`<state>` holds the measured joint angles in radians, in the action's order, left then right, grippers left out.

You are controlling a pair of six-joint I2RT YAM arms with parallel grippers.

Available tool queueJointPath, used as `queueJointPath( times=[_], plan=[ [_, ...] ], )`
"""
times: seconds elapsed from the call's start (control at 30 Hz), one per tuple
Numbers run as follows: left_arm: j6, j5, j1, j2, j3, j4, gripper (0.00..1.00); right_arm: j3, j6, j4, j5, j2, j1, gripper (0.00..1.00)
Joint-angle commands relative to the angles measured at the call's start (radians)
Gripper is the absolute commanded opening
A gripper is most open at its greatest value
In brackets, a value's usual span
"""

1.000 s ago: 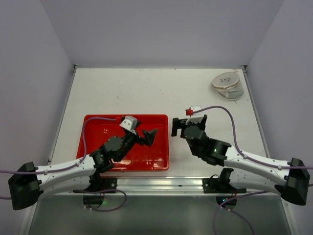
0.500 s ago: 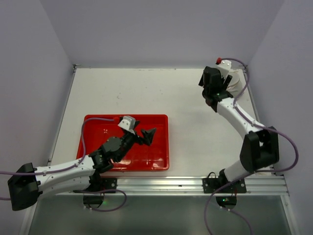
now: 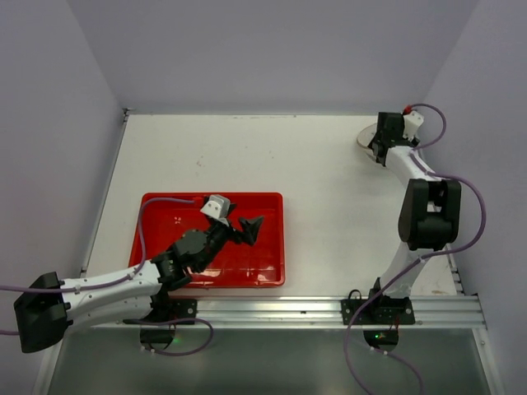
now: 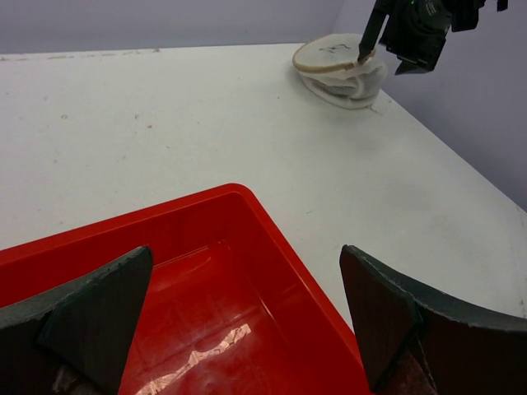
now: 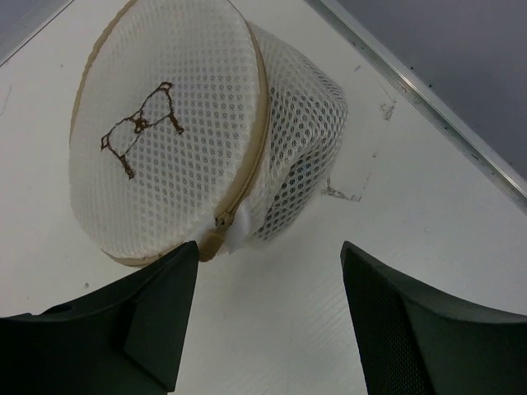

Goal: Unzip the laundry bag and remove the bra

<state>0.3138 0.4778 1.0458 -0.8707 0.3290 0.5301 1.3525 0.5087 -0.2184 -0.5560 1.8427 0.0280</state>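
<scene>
The laundry bag (image 5: 189,140) is a whitish mesh dome with a tan rim and a small brown stitched mark. It lies at the table's back right corner (image 3: 364,141), zipped shut, with its zipper pull (image 5: 216,224) facing my right gripper. My right gripper (image 5: 268,296) is open and empty just in front of the bag, its left finger close to the pull; it partly covers the bag in the top view (image 3: 382,145). My left gripper (image 3: 249,228) is open and empty over the red tray (image 3: 165,210). The bra does not show in any view.
The red tray's corner (image 4: 247,193) lies under my left gripper, with bare white table beyond it. The bag (image 4: 338,66) and the right gripper (image 4: 408,37) show far off in the left wrist view. A metal rail and wall (image 5: 428,99) run just behind the bag.
My right arm has swung from beside the tray out to the back right corner and now hovers at the laundry bag. My left arm has barely moved.
</scene>
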Motion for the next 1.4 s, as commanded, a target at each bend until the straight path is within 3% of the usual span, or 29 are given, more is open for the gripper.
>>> queueJointPath(
  times=[0.0,0.33,0.63,0.7,0.8,0.93,1.13,1.23,1.37],
  plan=[
    [0.007,0.019,0.0,-0.01,0.019,0.028,1.0,0.071,-0.007,0.02,0.034,0.021,0.006,0.72],
    [-0.001,0.027,0.002,-0.024,0.025,0.024,1.0,0.066,0.007,0.146,0.084,0.062,0.038,0.7],
    [0.001,0.022,0.0,-0.034,0.031,0.022,1.0,0.092,0.017,0.145,0.059,0.128,0.049,0.66],
    [0.001,0.022,0.002,-0.033,0.028,0.025,1.0,0.076,0.037,0.148,0.05,0.121,0.05,0.61],
    [-0.002,0.028,0.002,-0.028,0.027,0.024,1.0,0.028,0.044,0.194,0.08,0.081,0.049,0.43],
    [-0.007,0.012,0.002,-0.017,0.016,0.044,1.0,-0.035,0.071,0.209,0.157,-0.009,0.05,0.3],
    [0.045,0.005,0.002,-0.004,0.048,-0.029,1.0,-0.297,0.2,0.304,0.297,-0.241,0.049,0.08],
    [0.221,0.036,-0.003,-0.02,0.184,-0.17,1.0,-0.487,0.292,0.398,0.401,-0.331,0.049,0.11],
    [0.356,-0.114,-0.01,-0.091,0.361,-0.332,1.0,-0.602,0.385,0.468,0.525,-0.479,0.038,0.11]
  ],
)
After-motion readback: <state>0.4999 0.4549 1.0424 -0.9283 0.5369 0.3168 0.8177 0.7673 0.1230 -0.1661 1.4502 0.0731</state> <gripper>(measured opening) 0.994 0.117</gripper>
